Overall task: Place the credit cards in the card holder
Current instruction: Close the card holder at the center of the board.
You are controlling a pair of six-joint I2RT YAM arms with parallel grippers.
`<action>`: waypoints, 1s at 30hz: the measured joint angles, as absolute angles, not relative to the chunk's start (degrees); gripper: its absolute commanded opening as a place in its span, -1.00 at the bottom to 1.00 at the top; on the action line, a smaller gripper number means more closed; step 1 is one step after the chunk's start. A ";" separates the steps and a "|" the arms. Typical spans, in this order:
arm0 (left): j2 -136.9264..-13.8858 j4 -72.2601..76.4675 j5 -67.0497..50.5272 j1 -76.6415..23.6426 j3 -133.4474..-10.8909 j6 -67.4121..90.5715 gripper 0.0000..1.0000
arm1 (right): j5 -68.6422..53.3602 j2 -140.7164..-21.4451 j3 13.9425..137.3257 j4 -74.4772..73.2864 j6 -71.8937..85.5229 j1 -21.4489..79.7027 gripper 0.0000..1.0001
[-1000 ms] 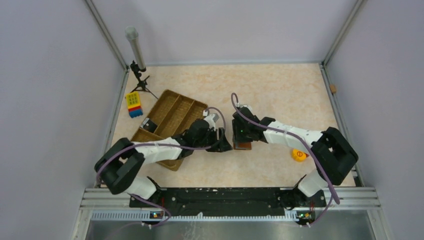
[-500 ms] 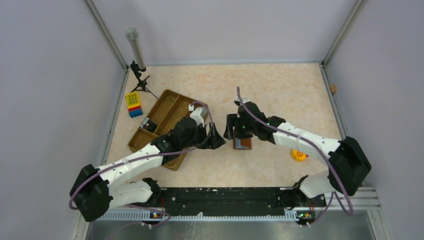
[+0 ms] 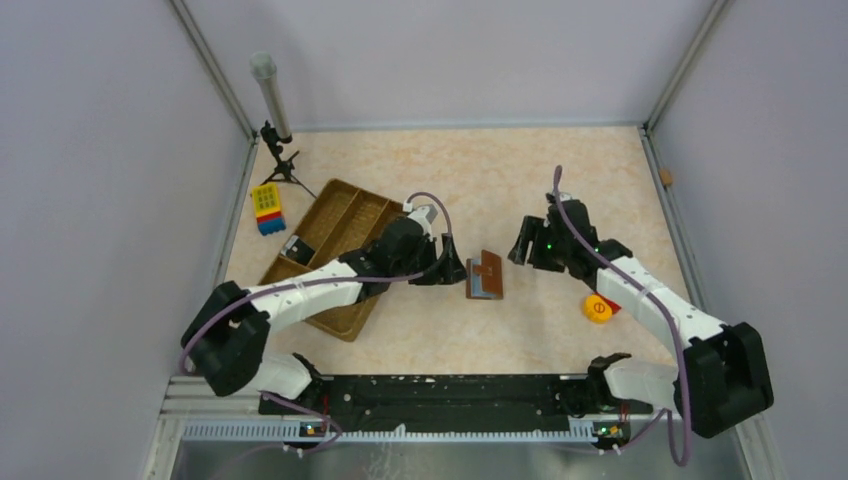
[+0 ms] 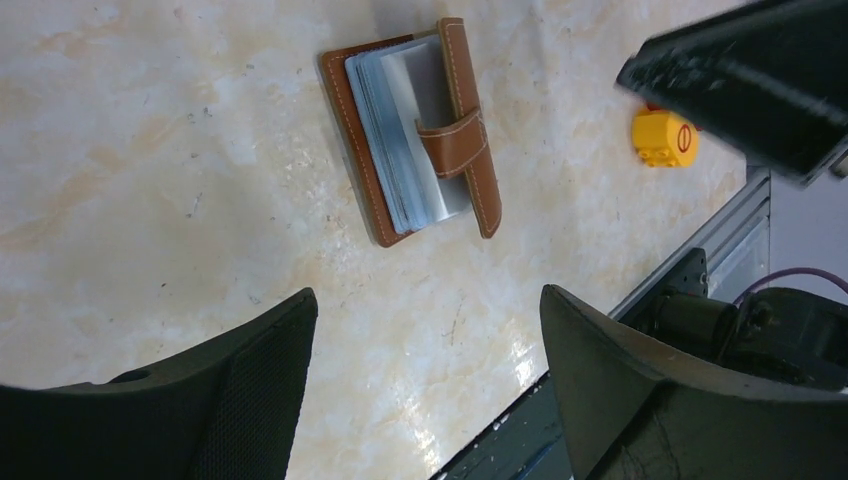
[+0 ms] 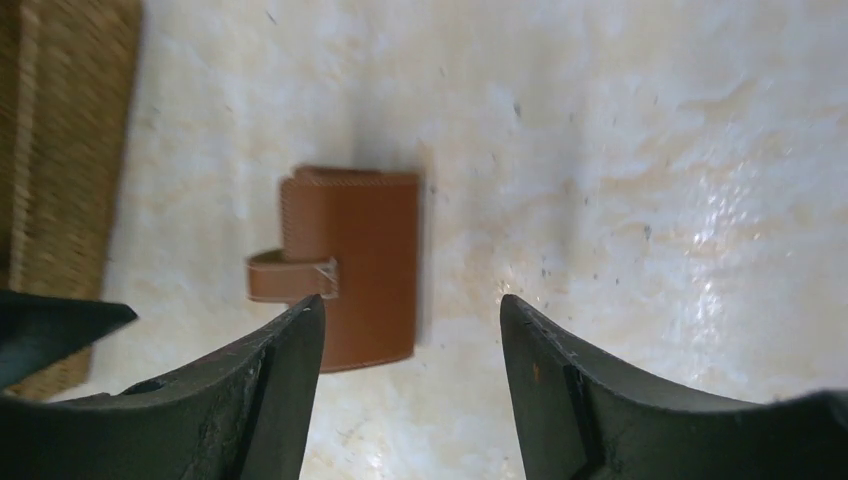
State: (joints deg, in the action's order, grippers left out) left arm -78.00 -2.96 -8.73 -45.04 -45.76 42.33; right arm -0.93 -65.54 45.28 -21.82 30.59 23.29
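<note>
The compartmented tray (image 3: 340, 215) is sitting to the left of the card holder (image 3: 486, 275), and the left arm is reaching low across the tray's near corner toward the holder, its forearm stretching almost flat over the table. The left gripper (image 3: 452, 270) is hanging just beside the holder's left edge without touching it. In the left wrist view its jaws are standing wide apart with nothing between them. There the card holder (image 4: 415, 130) is lying flat on the table ahead of the left gripper (image 4: 428, 300), beyond the fingertips rather than between them. The bluish-grey plastic sleeves (image 4: 395, 150) are showing inside the holder, with its brown strap (image 4: 455, 145) crossing over them. To the right of the holder, and apart from it, the right gripper (image 3: 522, 245) is pointing back toward it, the right arm extending in a long line from its base with the elbow low. In the right wrist view the right gripper (image 5: 410, 305) is also gaping wide and gripping nothing. The holder (image 5: 350, 265) is lying ahead of that gap, closer to one finger than the other. A small yellow piece (image 3: 598, 309) is resting on the table well right of the holder, beside the right forearm.
</note>
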 measured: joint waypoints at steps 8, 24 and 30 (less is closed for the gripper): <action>-91.02 1.15 -11.05 -45.04 -49.45 44.84 0.67 | -8.19 -73.82 38.46 -16.67 30.59 23.03 0.05; -99.88 7.09 -14.22 -45.04 -51.27 46.83 0.65 | -19.18 -85.21 37.15 -3.46 31.57 23.35 -0.03; -102.61 9.23 -14.55 -44.95 -52.31 47.13 0.13 | -20.36 -85.95 37.06 -1.72 32.18 23.90 0.00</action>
